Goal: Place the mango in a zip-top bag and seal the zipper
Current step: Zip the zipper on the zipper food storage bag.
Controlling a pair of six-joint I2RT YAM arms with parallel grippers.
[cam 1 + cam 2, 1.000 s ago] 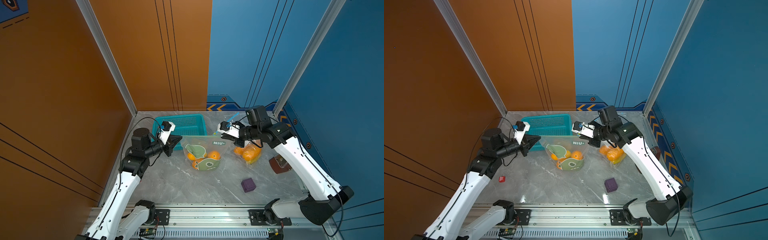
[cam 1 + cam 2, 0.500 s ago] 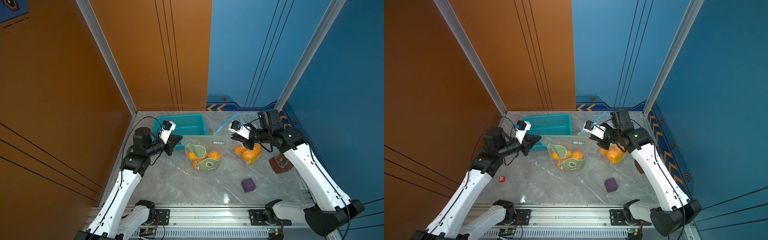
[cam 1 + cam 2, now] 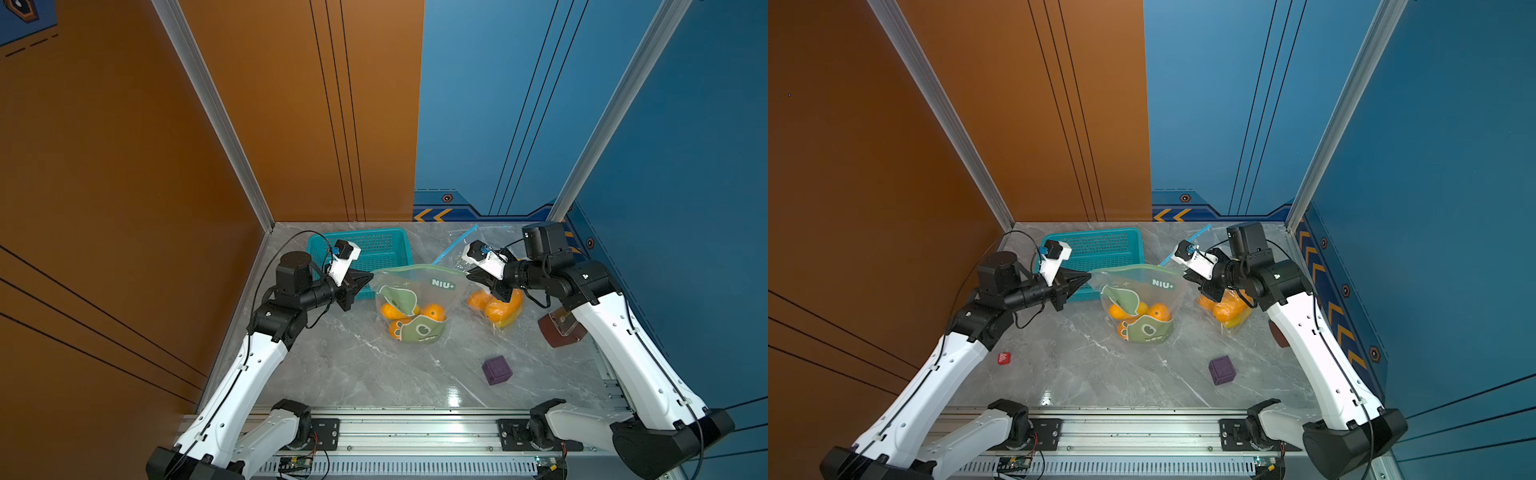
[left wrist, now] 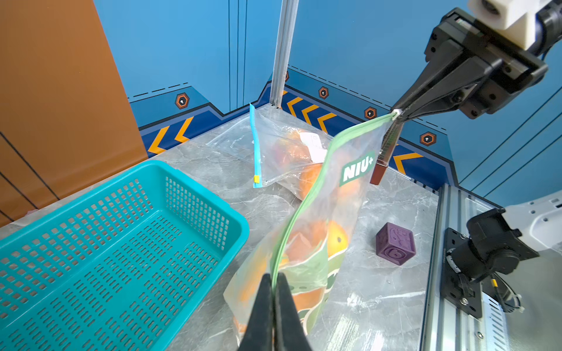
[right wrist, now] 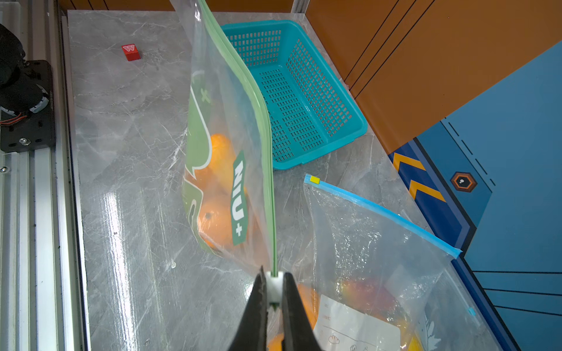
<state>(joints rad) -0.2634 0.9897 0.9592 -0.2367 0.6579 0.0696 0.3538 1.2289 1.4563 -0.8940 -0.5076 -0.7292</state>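
Left arm (image 3: 245,374) and right arm (image 3: 631,345): white shells between black joints. Thin black cables (image 3: 300,232) run along them; fingers (image 4: 263,313) are tapered, black.

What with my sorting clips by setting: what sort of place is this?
Probably a robot test cell: robot arms mounted on an aluminium rail, a marble-look tabletop boxed in by orange panels and blue panels, and props like a purple cube.

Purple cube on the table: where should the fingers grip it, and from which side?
Grip the purple cube across two opposite flat side faces, coming from above. It stands alone on the table, nothing touching it; it sits turned against the front edge, so the approach probably needs a matching turn.
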